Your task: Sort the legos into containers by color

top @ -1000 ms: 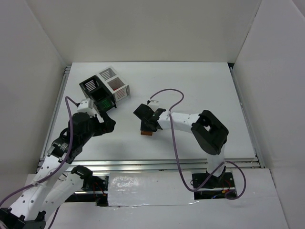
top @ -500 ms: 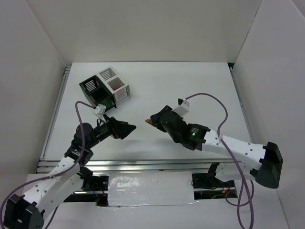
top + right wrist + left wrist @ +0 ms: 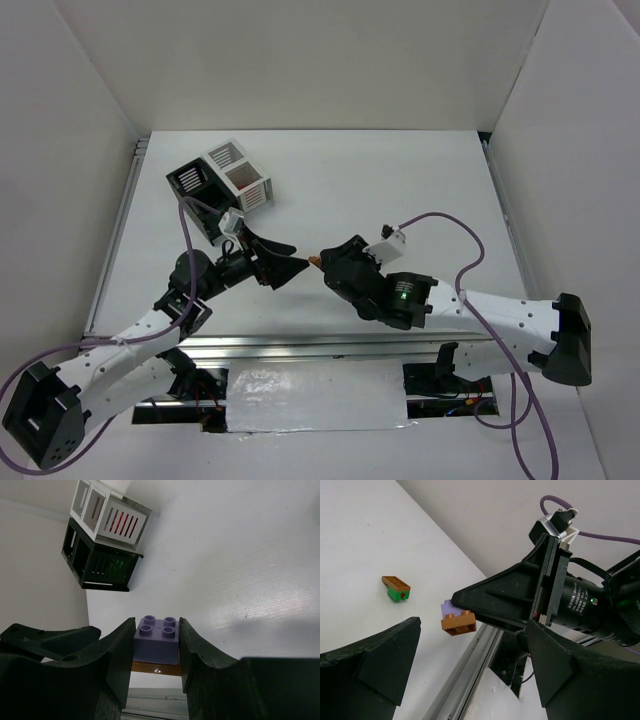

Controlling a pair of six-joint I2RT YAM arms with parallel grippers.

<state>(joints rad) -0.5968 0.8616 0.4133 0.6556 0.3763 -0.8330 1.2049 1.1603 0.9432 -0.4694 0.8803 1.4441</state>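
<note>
White walls enclose the white table (image 3: pixel 400 180). At its far left stand the joined black bin (image 3: pixel 195 185) and white bin (image 3: pixel 240 170); green shows through the black one's slots and red through the white one's. Over the near middle, the right end effector (image 3: pixel 322 265) is clamped on a pale purple brick (image 3: pixel 156 640) stacked on a brown brick (image 3: pixel 156 668), held off the surface. The left end effector (image 3: pixel 283 262) faces it, fingers spread wide and holding nothing. A green-and-brown stack (image 3: pixel 396 589) lies on the table, apart from the held pair.
</note>
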